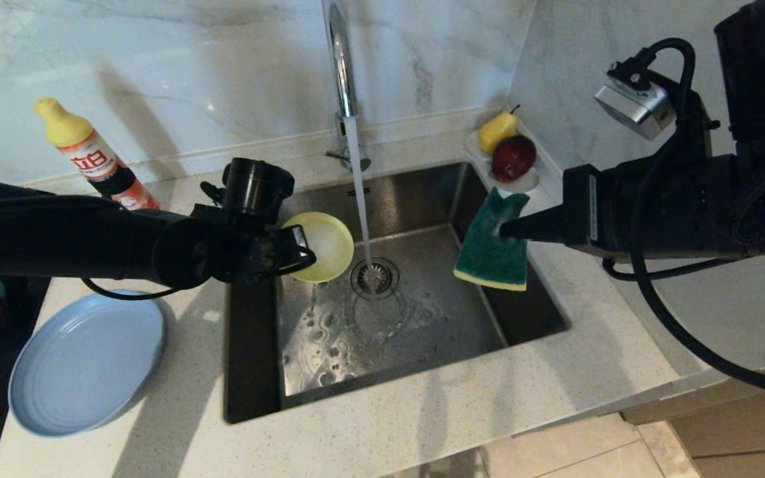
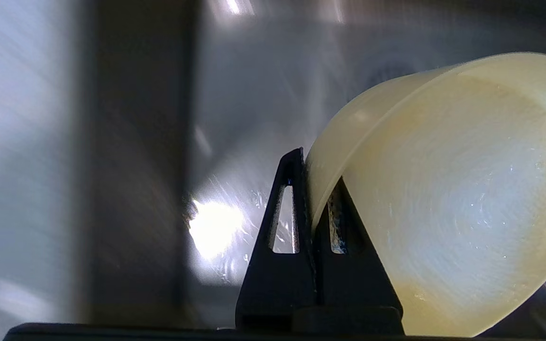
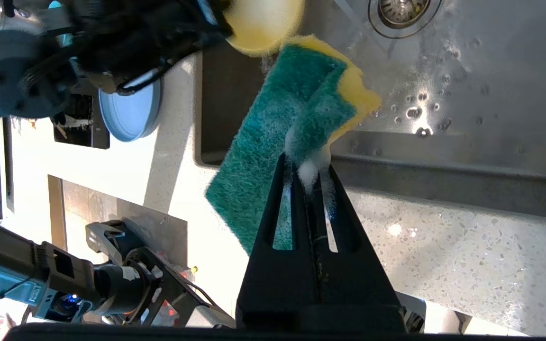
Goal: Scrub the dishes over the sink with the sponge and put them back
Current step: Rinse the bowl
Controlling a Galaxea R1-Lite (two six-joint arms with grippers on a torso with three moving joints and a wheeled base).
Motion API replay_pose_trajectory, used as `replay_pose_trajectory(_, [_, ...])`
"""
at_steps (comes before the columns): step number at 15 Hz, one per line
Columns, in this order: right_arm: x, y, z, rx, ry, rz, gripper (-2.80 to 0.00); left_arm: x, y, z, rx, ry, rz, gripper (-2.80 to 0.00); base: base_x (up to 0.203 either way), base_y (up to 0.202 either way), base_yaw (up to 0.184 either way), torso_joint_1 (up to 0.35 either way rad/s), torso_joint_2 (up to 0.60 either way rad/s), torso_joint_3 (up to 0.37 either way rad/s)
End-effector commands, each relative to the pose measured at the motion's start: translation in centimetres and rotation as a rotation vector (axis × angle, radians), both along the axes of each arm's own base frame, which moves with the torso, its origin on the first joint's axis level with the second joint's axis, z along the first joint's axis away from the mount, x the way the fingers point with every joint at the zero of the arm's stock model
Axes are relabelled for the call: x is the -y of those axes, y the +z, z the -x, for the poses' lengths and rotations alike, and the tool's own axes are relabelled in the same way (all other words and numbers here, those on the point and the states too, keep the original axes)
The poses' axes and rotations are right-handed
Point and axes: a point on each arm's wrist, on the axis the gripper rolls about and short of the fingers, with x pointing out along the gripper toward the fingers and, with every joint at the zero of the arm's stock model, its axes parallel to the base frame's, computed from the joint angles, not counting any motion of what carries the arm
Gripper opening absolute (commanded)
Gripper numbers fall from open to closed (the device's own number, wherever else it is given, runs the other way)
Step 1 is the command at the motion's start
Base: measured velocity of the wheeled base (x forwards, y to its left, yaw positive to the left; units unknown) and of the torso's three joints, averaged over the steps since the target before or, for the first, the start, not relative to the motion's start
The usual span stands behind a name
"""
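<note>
- Left gripper [image 1: 297, 247] pinches the yellow bowl [image 1: 325, 244] by its rim, at nine o'clock of the sink [image 1: 422, 332] drain — wet, it could slip.
- Right gripper [image 1: 505, 229] clamps the sponge [image 1: 492, 249] at three o'clock — a thin hold that scrubbing may tear loose.

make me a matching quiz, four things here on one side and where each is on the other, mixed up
Things:
1. yellow bowl
2. sponge
3. grey-blue plate
4. pear

Places:
A. flat on the counter left of the sink
B. held by the right gripper
C. in the corner fruit dish
D. held by the left gripper beside the water stream

Pairs: 1-D, 2-B, 3-A, 4-C
</note>
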Motion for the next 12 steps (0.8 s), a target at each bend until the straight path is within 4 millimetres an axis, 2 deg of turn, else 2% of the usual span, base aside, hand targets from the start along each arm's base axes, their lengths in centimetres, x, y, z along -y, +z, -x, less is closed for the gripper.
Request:
replay_pose_trajectory(1, [0.1, -0.3, 0.1, -0.010, -0.001, 0.004, -2.80, -0.8, 2.0, 1.3, 0.168, 0.026, -0.066, -2.80, 0.000, 0.000, 0.000, 0.000, 0.00, 0.000])
replay_pose_trajectory(3, [0.0, -0.5, -0.1, -0.019, -0.002, 0.011, -2.80, -1.3, 2.9, 2.2, 0.275, 0.065, -0.128, -2.80, 0.000, 0.000, 0.000, 0.000, 0.00, 0.000])
replay_pose_trajectory(7, [0.0, -0.7, 0.0, -0.022, -0.003, 0.017, -2.80, -1.9, 3.2, 3.4, 0.408, 0.112, -0.186, -2.80, 0.000, 0.000, 0.000, 0.000, 0.00, 0.000])
replay_pose_trajectory(10, [-0.1, -0.9, -0.1, -0.027, -0.002, 0.020, -2.80, -2.1, 2.9, 4.0, 0.508, 0.128, -0.232, -2.80, 0.000, 0.000, 0.000, 0.000, 0.00, 0.000])
replay_pose_trajectory(12, [-0.1, -0.9, -0.2, -0.027, -0.002, 0.018, -2.80, -2.2, 1.9, 4.1, 0.547, 0.126, -0.287, -2.80, 0.000, 0.000, 0.000, 0.000, 0.00, 0.000])
